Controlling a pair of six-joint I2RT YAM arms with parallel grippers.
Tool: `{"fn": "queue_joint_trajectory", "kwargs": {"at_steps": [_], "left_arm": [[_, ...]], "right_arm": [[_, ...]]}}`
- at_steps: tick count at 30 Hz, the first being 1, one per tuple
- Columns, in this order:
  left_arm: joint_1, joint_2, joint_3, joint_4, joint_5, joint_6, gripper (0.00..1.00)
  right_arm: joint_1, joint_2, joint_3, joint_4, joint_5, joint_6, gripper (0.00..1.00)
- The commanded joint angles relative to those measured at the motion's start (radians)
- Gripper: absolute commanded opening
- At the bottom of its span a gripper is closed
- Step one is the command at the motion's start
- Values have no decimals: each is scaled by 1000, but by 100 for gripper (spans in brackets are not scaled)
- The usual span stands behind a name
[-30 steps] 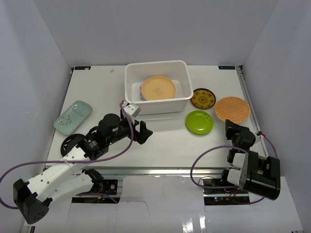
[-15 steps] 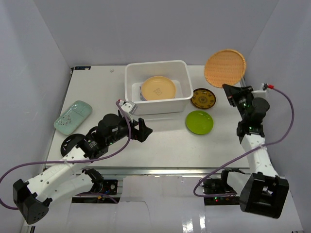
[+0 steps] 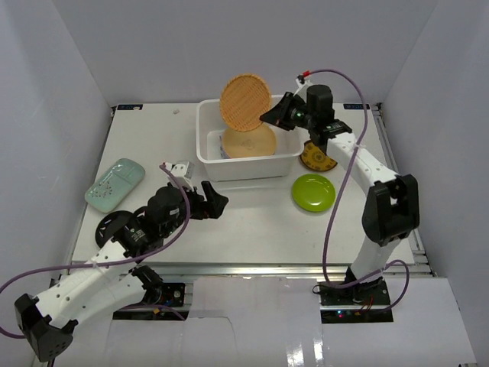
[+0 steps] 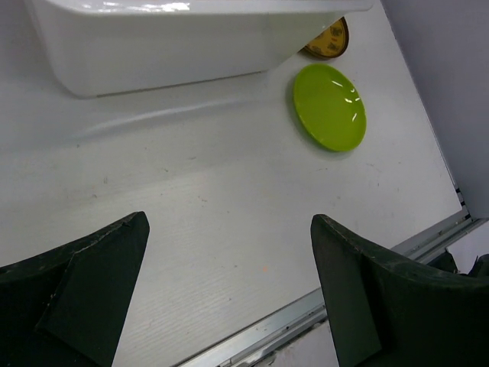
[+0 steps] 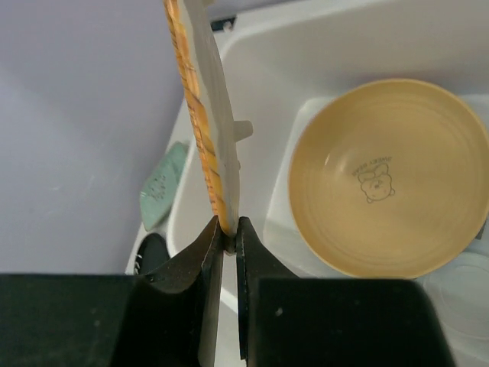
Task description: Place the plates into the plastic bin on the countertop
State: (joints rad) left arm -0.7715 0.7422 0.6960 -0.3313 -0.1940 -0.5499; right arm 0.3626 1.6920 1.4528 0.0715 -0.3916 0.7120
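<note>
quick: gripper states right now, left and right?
Left gripper: open, holding nothing.
Right gripper: closed on the orange plate, held on edge above the bin.

We see bright, even overhead light on the white desk (image 3: pixel 260 222). A soft shadow lies along the near side of the bin (image 4: pixel 191 53). Small glints mark the lime green plate (image 4: pixel 330 105). The fingers (image 4: pixel 76 298) of the left tool (image 4: pixel 229 283) show dark, nearly featureless.
</note>
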Motion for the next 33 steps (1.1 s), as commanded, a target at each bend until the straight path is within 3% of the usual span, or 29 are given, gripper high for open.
{"fn": "queue_joint_trajectory", "kwargs": {"at_steps": [1,4,12,14,15,16,19,26,29,31,33], "left_arm": [[0,9,-41,-25,8,-99,98],[0,28,-62,-2,37,-123,98],[0,104,-70,67,80,-133,98],[-5,146,-66,86,91,-131,98],[-6,161,-64,110,93,-133,98],[-9,193,-59,124,97,-133,98],[-24,282,-23,155,97,-136,98],[-98,439,17,308,33,-208,93],[-143,540,42,399,11,-252,89],[-179,632,88,436,-8,-275,86],[-205,724,138,469,-39,-283,83]], "right_arm": [[54,113,141,-142,4,-97,8],[76,173,195,-206,20,-120,8],[82,140,64,-187,89,-120,10],[82,130,40,-179,109,-120,21],[82,118,11,-171,121,-118,31],[82,110,-3,-162,134,-117,53],[82,89,-12,-162,178,-120,75],[78,-40,-35,-137,229,-164,77],[47,-153,-119,-121,278,-183,71],[-23,-244,-181,-92,269,-168,59],[-126,-328,-299,-61,209,-143,55]]}}
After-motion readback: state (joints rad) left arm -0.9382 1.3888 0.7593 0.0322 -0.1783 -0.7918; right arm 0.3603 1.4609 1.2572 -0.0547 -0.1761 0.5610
